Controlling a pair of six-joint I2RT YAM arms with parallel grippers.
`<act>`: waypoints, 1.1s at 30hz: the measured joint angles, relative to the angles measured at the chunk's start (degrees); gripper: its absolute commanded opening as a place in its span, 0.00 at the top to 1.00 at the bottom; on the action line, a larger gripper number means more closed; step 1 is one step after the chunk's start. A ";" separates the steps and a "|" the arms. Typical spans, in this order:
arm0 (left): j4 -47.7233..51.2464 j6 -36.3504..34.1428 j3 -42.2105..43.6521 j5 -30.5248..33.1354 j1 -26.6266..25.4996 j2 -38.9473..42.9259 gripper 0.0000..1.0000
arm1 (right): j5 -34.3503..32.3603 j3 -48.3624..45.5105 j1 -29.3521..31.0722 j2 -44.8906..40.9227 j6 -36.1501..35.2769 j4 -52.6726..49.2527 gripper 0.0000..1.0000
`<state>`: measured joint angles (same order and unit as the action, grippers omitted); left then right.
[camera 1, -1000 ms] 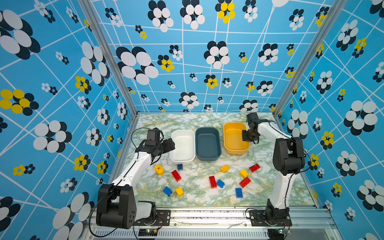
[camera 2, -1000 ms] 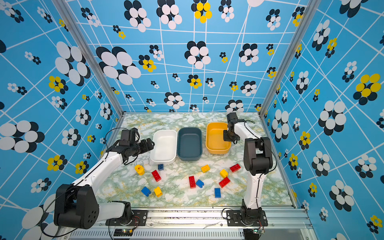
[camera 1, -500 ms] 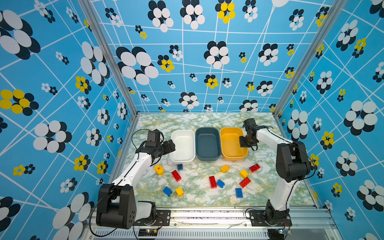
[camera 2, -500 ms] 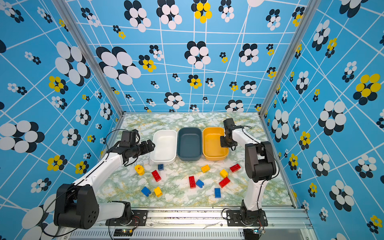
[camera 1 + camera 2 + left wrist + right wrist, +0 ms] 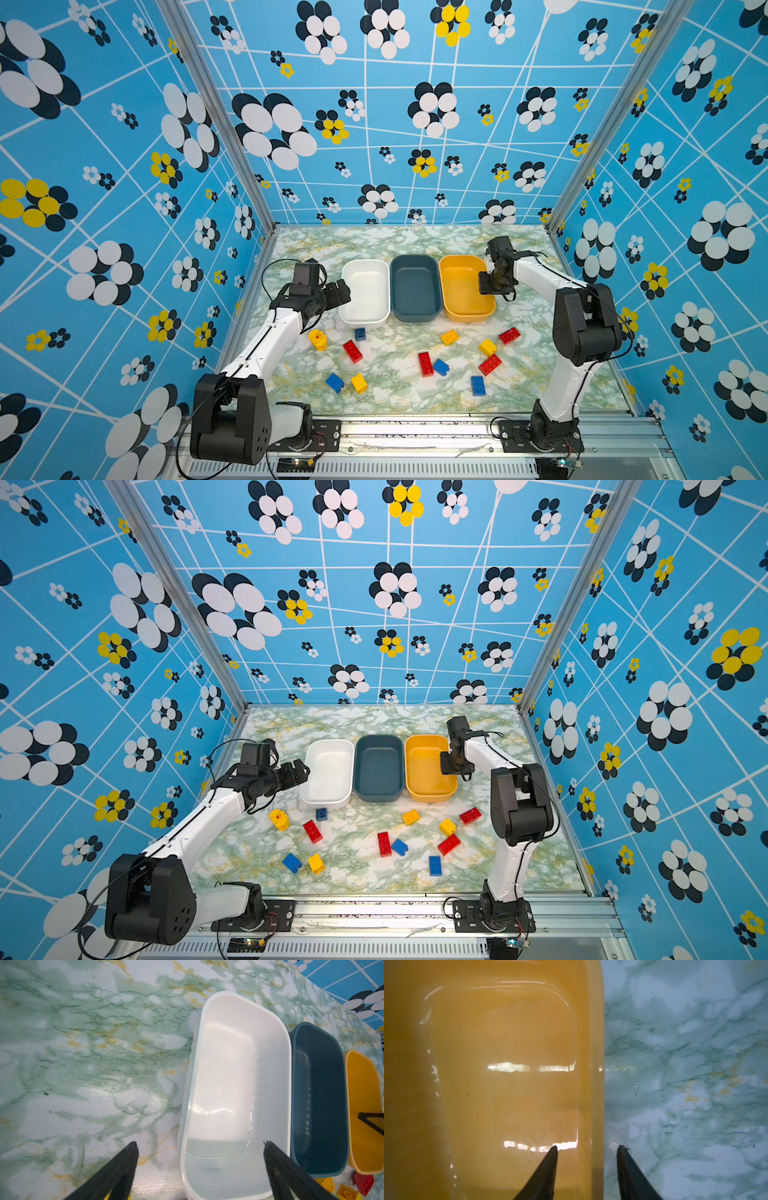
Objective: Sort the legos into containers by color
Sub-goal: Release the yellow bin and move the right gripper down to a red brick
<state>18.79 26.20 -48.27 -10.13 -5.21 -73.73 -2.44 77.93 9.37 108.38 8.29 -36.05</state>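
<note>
Reaching for a first brick means drawing both arms back toward the front edge of the worktop (image 5: pixel 386 241) — all the legos (image 5: pixel 425 363) lie on that side of the tubs, and none sits in one yet.

Your left gripper (image 5: pixel 336 296) hangs with its jaws spread wide and empty, just beside the white tub (image 5: pixel 365 291) on the side facing the worktop's left edge. The round-topped yellow piece (image 5: pixel 318 338) and the small blue brick (image 5: pixel 360 333) lie nearest it.

Your right gripper (image 5: pixel 586 1148) is partly open and holds nothing. One finger is inside the yellow-orange tub (image 5: pixel 461 291) and one outside, with the rim between them apparently untouched. Nearest it is a red brick (image 5: pixel 509 335), whose long axis is slanted to the front edge, so you would likely need a wrist turn.

Three tubs stand in a row, with the slate tub (image 5: pixel 414 291) in the middle. There are twelve bricks: four red, four blue, four yellow.
</note>
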 measured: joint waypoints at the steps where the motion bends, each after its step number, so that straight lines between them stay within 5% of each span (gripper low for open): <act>1: 0.00 -0.02 0.00 0.00 0.00 0.00 0.04 | 0.00 0.26 0.00 -0.35 0.33 -0.59 0.44; 12: -0.04 0.00 0.07 0.02 0.00 0.68 0.02 | 1.73 0.90 -1.92 -8.81 6.86 -5.46 0.33; 33: -1.14 -0.02 2.05 0.00 0.00 1.22 0.01 | 4.46 -22.43 -5.53 -28.96 27.82 -10.25 0.28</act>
<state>17.65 26.17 -46.22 -10.13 -5.21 -72.51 2.02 55.51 3.84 79.42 36.12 -46.30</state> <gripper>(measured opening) 0.992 0.722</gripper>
